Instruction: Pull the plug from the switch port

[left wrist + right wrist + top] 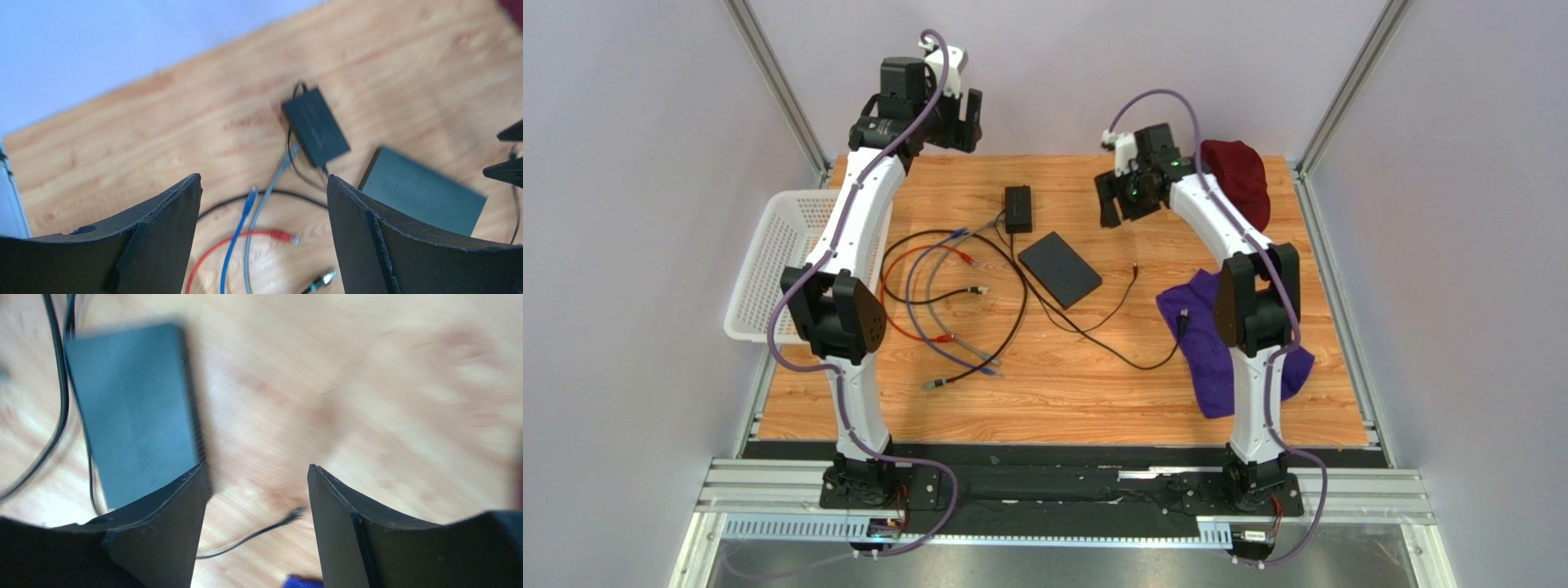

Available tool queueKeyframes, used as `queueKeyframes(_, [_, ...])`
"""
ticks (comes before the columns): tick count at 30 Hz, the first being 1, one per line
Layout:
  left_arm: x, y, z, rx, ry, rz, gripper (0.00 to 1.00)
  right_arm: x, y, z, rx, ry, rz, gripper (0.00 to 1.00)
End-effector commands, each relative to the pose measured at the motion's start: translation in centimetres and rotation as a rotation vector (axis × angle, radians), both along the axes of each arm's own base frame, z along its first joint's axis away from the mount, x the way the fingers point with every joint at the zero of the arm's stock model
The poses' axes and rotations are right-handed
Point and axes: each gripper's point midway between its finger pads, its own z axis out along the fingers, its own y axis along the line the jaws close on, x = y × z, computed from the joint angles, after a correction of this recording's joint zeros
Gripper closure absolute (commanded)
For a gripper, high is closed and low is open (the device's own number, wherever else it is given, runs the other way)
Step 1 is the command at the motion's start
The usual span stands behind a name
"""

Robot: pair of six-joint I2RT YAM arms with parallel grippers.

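Observation:
The switch is a flat black box [1059, 268] [423, 193] [132, 410] lying mid-table. Its ribbed edge with the switch port [195, 416] faces right in the right wrist view, and nothing is plugged in along the stretch that shows. The plug [1134, 271] [296, 512] on a thin black cable lies loose on the wood, a short way right of the box. My right gripper [1124, 202] [256, 468] hovers open above that spot, empty. My left gripper [955, 123] [264, 180] hangs high at the far edge, open and empty, over the loose cables.
A small black adapter brick [1017, 208] [315, 127] sits behind the switch, a grey cable at its end. Red, blue and grey cables [946, 306] sprawl left of centre. A white basket [775, 263] stands at the left edge. A maroon cloth [1238, 172] and purple cloth [1210, 331] lie right.

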Motion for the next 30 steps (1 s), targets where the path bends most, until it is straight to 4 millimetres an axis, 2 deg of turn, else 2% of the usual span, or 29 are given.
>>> queueKeyframes(1, [1.7, 0.0, 6.9, -0.109, -0.192, 0.075, 0.18, 4.8, -3.7, 10.7, 0.103, -0.248, -0.156, 0.33])
queueKeyframes(2, [1.9, 0.0, 7.6, -0.117, -0.213, 0.076, 0.18, 5.7, -4.1, 12.5, 0.123, -0.292, -0.177, 0.33])
queueKeyframes(3, [2.2, 0.0, 7.7, -0.120, -0.220, 0.079, 0.18, 6.2, -4.7, 13.5, 0.140, -0.308, -0.219, 0.32])
queueKeyframes(4, [2.3, 0.3, 8.3, -0.123, -0.235, 0.103, 0.17, 7.1, -6.1, 14.2, 0.118, -0.339, -0.285, 0.32])
queueKeyframes(5, [2.4, 0.5, 8.7, -0.140, -0.242, 0.124, 0.17, 7.9, -6.7, 16.2, 0.119, -0.399, -0.330, 0.32])
queueKeyframes(6, [2.4, 0.7, 9.1, -0.148, -0.250, 0.139, 0.16, 8.5, -7.5, 17.1, 0.099, -0.431, -0.381, 0.23])
queueKeyframes(7, [2.5, 0.8, 8.9, -0.151, -0.246, 0.150, 0.13, 9.1, -9.2, 18.1, 0.082, -0.463, -0.503, 0.23])
queueKeyframes(8, [2.5, 0.7, 9.1, -0.155, -0.258, 0.148, 0.08, 9.2, -9.7, 18.9, 0.075, -0.480, -0.540, 0.23])
queueKeyframes(9, [2.2, 0.3, 9.4, -0.146, -0.269, 0.135, 0.07, 9.2, -10.1, 20.1, 0.071, -0.510, -0.563, 0.23])
queueKeyframes(11, [2.4, 0.0, 7.7, -0.031, -0.272, 0.127, 0.06, 9.0, -10.9, 21.1, 0.044, -0.551, -0.644, 0.23])
queueKeyframes(12, [2.6, -0.2, 6.7, 0.015, -0.264, 0.144, 0.06, 8.8, -11.1, 20.1, 0.021, -0.535, -0.664, 0.23])
queueKeyframes(13, [2.5, -0.8, 5.3, 0.071, -0.251, 0.191, 0.06, 8.1, -11.1, 20.7, 0.006, -0.549, -0.696, 0.22])
queueKeyframes(15, [2.3, -1.9, 4.3, 0.106, -0.251, 0.192, 0.03, 7.3, -10.9, 19.8, -0.015, -0.528, -0.718, 0.22])
queueKeyframes(16, [1.9, -3.0, 3.1, 0.112, -0.226, 0.176, 0.02, 6.4, -10.6, 18.5, -0.045, -0.502, -0.714, 0.22])
queueKeyframes(19, [0.7, -4.8, 1.3, 0.021, -0.146, 0.137, 0.02, 5.3, -9.5, 17.5, -0.108, -0.510, -0.685, 0.20])
queueKeyframes(21, [0.3, -5.1, 0.9, -0.004, -0.118, 0.131, 0.02, 5.1, -9.1, 17.8, -0.141, -0.528, -0.643, 0.13])
queueKeyframes(22, [0.0, -5.3, 0.4, -0.009, -0.102, 0.125, 0.02, 5.1, -8.9, 18.4, -0.136, -0.539, -0.637, 0.13])
queueKeyframes(25, [-0.4, -3.6, 1.2, -0.001, -0.111, 0.174, 0.01, 5.3, -8.7, 19.4, -0.129, -0.559, -0.620, 0.09])
queueKeyframes(27, [-0.8, -1.5, 2.8, -0.023, -0.128, 0.232, 0.01, 5.3, -8.8, 20.3, -0.121, -0.575, -0.628, 0.09])
queueKeyframes(28, [-1.1, -0.7, 2.7, -0.027, -0.119, 0.251, 0.01, 5.3, -8.9, 20.4, -0.121, -0.578, -0.631, 0.08])
queueKeyframes(29, [-1.6, 0.0, 3.8, -0.045, -0.134, 0.267, 0.01, 5.3, -9.0, 20.6, -0.141, -0.586, -0.616, 0.07])
queueKeyframes(30, [-1.7, 1.6, 4.2, -0.048, -0.138, 0.296, 0.01, 5.3, -9.1, 20.8, -0.139, -0.589, -0.616, 0.06])
